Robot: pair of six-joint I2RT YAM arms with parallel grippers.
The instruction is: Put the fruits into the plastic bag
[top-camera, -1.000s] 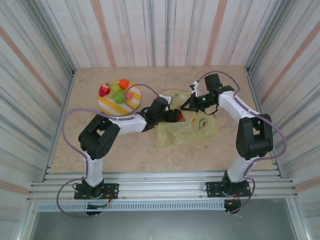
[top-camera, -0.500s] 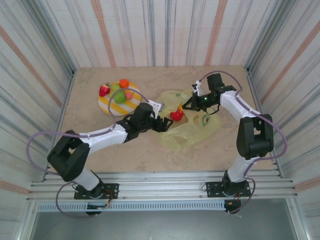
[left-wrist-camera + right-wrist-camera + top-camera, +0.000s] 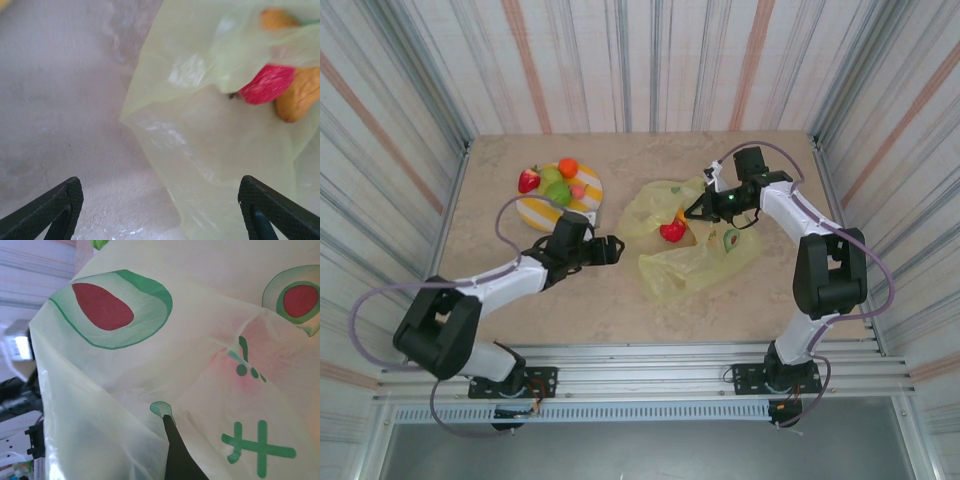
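right tool [image 3: 691, 212] pinching plastic bag [image 3: 695, 265]; left tool [image 3: 614, 249] spread, empty

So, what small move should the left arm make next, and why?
Probably swing the left arm toward the bag's opening, closing its jaws: its jaws stand open and empty, fruits lie there, and the right jaws hold the plastic bag open.

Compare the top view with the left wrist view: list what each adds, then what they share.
Top: the plate with fruits, and the right pincer shut on the bag rim. Left wrist: film draped over the red fruit, two orange fruits beside it, framed by the open left pincer. Both: bag, red fruit inside.
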